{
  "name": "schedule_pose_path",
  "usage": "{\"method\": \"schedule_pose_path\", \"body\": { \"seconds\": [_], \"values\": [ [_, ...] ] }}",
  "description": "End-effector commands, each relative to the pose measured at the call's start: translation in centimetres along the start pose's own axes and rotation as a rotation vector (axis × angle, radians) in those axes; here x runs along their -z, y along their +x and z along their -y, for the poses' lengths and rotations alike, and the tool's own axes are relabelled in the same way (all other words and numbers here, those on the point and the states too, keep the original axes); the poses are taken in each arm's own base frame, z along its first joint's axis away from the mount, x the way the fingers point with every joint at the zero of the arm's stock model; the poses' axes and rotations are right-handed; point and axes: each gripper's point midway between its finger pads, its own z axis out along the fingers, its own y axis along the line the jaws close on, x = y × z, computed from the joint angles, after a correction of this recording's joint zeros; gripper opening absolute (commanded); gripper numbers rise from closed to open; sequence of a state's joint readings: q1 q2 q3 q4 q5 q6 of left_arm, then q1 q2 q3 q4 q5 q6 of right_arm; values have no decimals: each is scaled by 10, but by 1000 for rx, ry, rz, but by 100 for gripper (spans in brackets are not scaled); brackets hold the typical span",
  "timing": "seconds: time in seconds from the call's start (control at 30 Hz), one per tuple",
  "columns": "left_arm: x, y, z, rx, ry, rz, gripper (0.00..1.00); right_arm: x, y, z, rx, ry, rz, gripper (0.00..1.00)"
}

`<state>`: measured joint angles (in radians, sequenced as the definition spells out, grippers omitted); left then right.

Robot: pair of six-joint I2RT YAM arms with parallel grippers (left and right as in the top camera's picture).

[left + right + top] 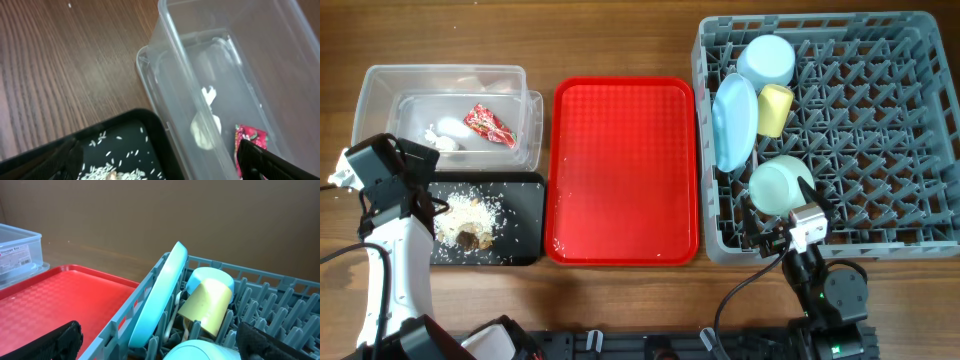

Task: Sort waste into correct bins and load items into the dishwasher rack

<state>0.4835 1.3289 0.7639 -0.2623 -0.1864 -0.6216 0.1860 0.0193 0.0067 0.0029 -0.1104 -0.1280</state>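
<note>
The red wrapper point(488, 125) and white tissue point(448, 132) lie in the clear tub point(380, 85). Crumbly food scraps point(468, 222) sit on the black tray point(525, 215). My left gripper point(160, 170) hangs open and empty over the tray's corner beside the tub point(240, 60), near the tissue point(205, 131) and wrapper point(250, 142). In the grey rack point(880, 130) stand the light blue plate point(733, 122), small blue bowl point(766, 60), yellow cup point(775, 109) and pale green bowl point(780, 185). My right gripper point(165, 352) is open over the rack's front left corner, above the green bowl point(200, 352).
The red tray point(623, 170) lies bare between the black tray and the rack. A white cutlery handle point(176, 310) stands between the plate point(160, 295) and the yellow cup point(210, 305). Most of the rack's right side holds only pegs.
</note>
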Motion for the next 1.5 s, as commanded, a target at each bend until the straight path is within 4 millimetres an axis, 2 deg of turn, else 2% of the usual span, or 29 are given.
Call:
{"method": "schedule_pose_path", "body": {
  "seconds": [0.0,0.07,0.17,0.23,0.3,0.4,0.57,0.63,0.77,0.87,1.0,1.1,1.27,1.47],
  "values": [
    [18,-6,2,-16,14,20,100,1,-3,4,5,24,13,100],
    [34,-6,7,-24,39,31,100,1,-3,4,5,24,13,100],
    [67,-6,24,-49,125,67,100,1,-3,4,5,24,13,100],
    [98,-2,43,-79,225,105,100,1,-3,4,5,24,13,100],
    [137,16,57,-133,340,105,100,1,-3,4,5,24,13,100],
    [172,37,59,-186,451,94,100,1,-3,4,5,24,13,100],
    [203,69,44,-234,583,54,100,1,-3,4,5,24,13,100],
    [207,79,37,-237,629,52,100,1,-3,4,5,24,13,100],
    [199,91,27,-213,687,94,100,1,-3,4,5,24,13,100],
    [196,94,37,-179,795,156,100,1,-3,4,5,24,12,100],
    [207,89,60,-124,1011,274,100,1,-3,4,5,24,12,100],
    [211,88,67,-100,1098,333,100,1,-3,4,5,24,12,100],
    [197,98,65,-106,1100,330,100,1,-3,4,5,24,12,100],
    [183,118,63,-306,1069,365,100,1,-3,4,5,24,12,100]
  ]
}}
